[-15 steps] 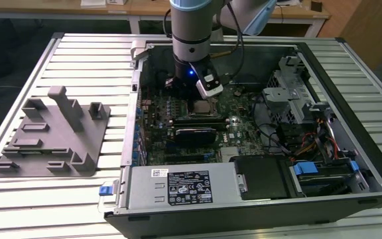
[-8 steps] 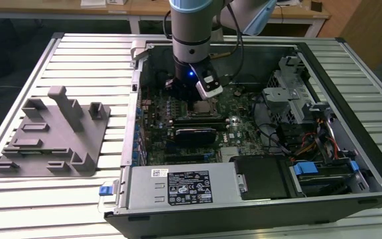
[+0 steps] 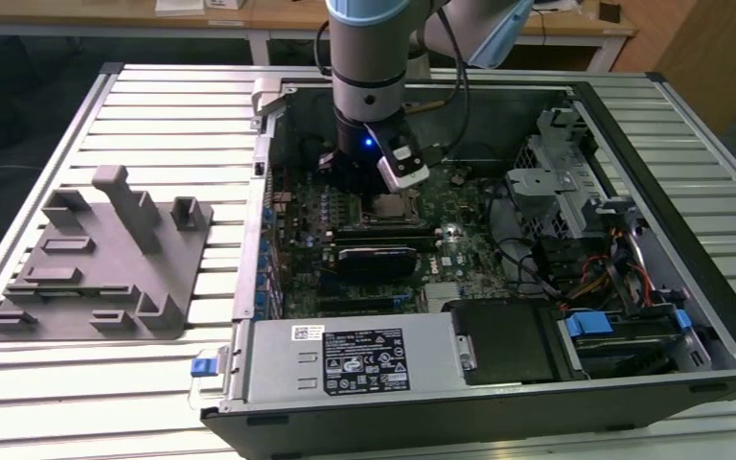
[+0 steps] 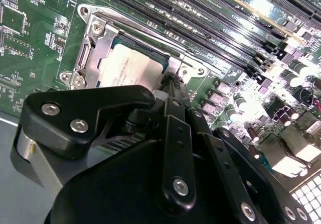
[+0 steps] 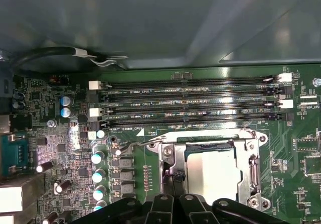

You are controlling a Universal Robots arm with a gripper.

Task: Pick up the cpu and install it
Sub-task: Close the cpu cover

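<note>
Mobo [image 5: 301,153]: green PCB, fine pale traces, white silkscreen.
DIMM slots [image 5: 190,96]: black, w/ white end latches [image 5: 95,85].
Socket frame [image 5: 167,169]: bright silver metal.
cpu [image 5: 209,171]: pale silver top, matt.
Capacitors [image 5: 98,176]: silver cans, teal tops.
Gripper [image 4: 174,81]: black; screw heads [image 4: 180,186] silver.
Arm [image 3: 368,57]: silver-grey w/ light-blue bands; wrist black.
Case [image 3: 471,422]: black.
PSU [image 3: 342,359]: grey metal, black label w/ white print.
Drive clips [image 3: 592,324]: blue.
Fixture [image 3: 100,259]: plain grey.
Table [image 3: 150,105]: pale grey, ribbed in parallel slats.
</note>
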